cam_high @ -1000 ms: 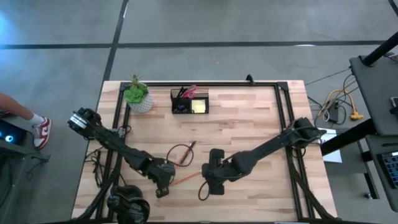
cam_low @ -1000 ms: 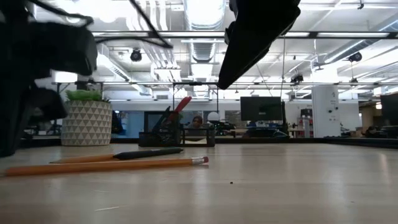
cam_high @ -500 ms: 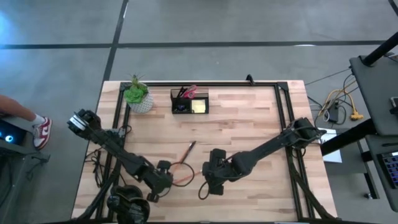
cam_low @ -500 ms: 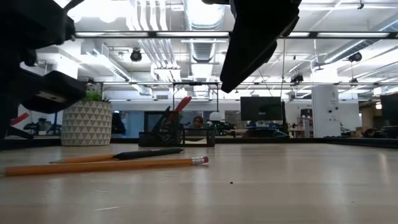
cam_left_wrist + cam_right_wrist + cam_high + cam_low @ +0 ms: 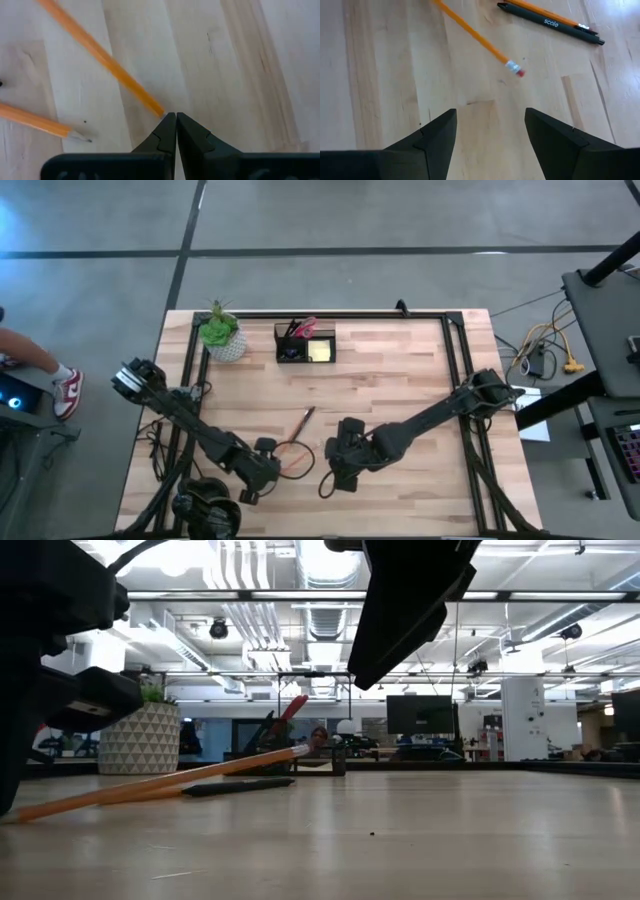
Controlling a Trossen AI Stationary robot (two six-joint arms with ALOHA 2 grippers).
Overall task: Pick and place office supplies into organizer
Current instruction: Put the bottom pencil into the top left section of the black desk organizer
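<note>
An orange pencil (image 5: 170, 780) slants up from the table, its eraser end (image 5: 515, 70) raised. My left gripper (image 5: 176, 120) is shut at its other end, near the table's front left (image 5: 268, 477). A second orange pencil (image 5: 35, 120) and a black pen (image 5: 550, 22) lie flat side by side behind it. My right gripper (image 5: 490, 125) hangs open above the bare wood just right of the eraser end (image 5: 335, 470), touching nothing. The black organizer (image 5: 305, 343) stands at the far edge with red-handled scissors and a yellow sticky-note pad in it. My left gripper has the pencil's end (image 5: 159, 112) at the very tips of its shut fingers, where it vanishes into the seam between them. The fingers come slanting down from the near left, roughly in line with the pencil. The held end stays low by the table and the pencil tilts upward.
A green plant in a white patterned pot (image 5: 222, 338) stands left of the organizer. A black frame rail (image 5: 320, 315) runs along the table's far edge and down both sides. Bare wood lies between the arms and the organizer.
My left gripper has rolled its wrist and shifted slightly toward the table's near left corner, staying shut. The pencil, flat on the table half a second ago, is now tilted: its eraser end has risen while the end at the fingers has stayed low.
</note>
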